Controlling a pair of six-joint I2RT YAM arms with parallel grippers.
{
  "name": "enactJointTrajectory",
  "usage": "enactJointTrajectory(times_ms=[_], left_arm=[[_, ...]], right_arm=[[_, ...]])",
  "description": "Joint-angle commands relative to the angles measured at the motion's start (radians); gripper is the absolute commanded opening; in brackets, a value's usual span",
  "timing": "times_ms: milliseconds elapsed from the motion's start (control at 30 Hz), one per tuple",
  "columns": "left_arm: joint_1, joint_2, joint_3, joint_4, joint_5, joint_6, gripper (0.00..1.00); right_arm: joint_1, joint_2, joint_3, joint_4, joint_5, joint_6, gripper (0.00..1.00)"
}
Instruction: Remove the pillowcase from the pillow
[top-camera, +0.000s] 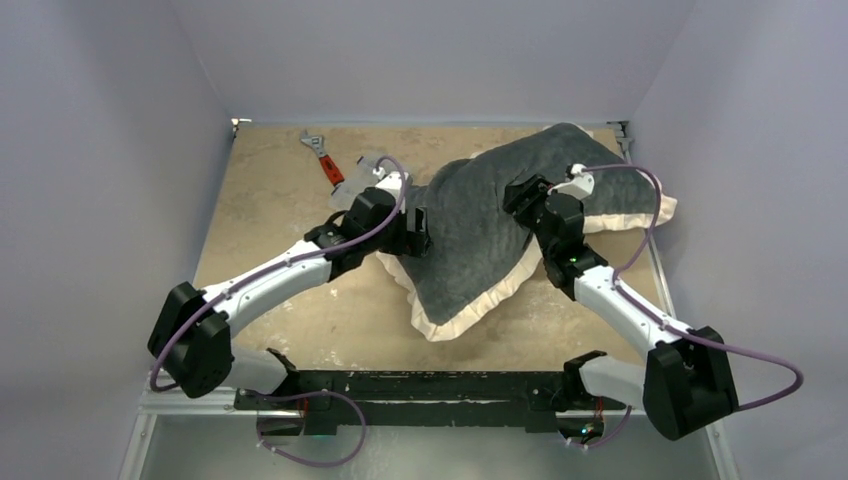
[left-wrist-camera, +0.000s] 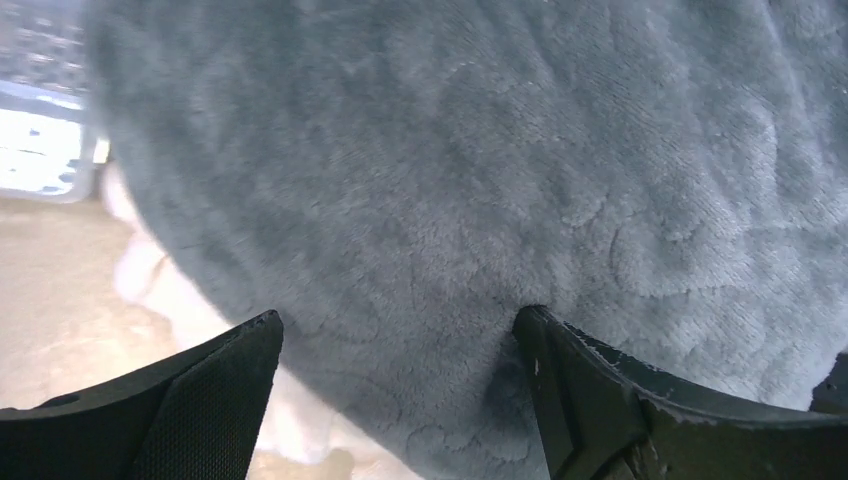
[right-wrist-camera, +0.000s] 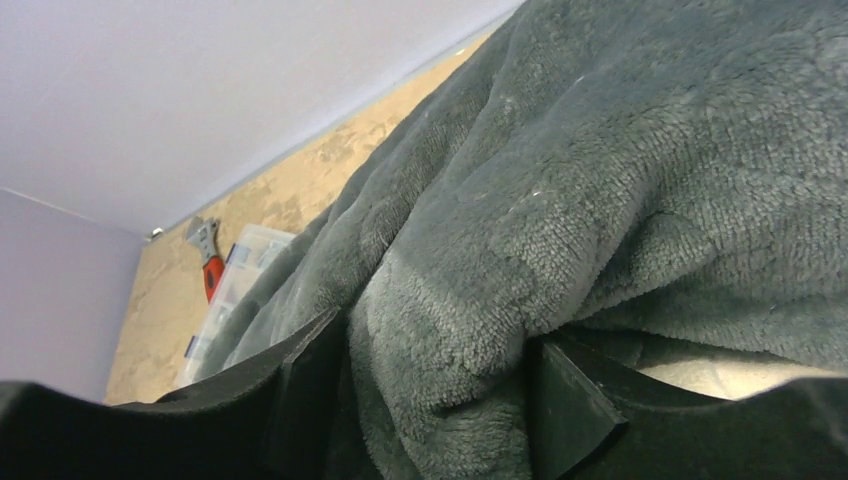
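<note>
Dark grey plush pillowcase with cream ruffled frill (top-camera: 478, 245) lies humped on the table, right of centre. The pillow is hidden, presumably inside. My left gripper (left-wrist-camera: 395, 325) stands wide apart against its left flank. My right gripper (right-wrist-camera: 440, 345) has a plush fold between its jaws — pinched or slack, I cannot tell. Better to clamp frill, not bulk, then pull apart. Mottled tan tabletop (top-camera: 270, 200); red-handled wrench (top-camera: 322, 158) and clear plastic box (top-camera: 366, 168) at the far side; lilac walls (top-camera: 420, 50).

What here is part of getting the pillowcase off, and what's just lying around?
In the job: pillowcase, grey with cream frill; the pillow, hidden from view.
Lying about: red-handled wrench; clear plastic box.
</note>
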Motion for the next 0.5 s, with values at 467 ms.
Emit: enactJointTrajectory(times_ms=[467], left_arm=[[-0.478,-0.003,-0.223,0.362,0.013,-0.219,0.81]], right_arm=[[0.023,0.259,0.012,0.321,-0.356,-0.106,0.72]])
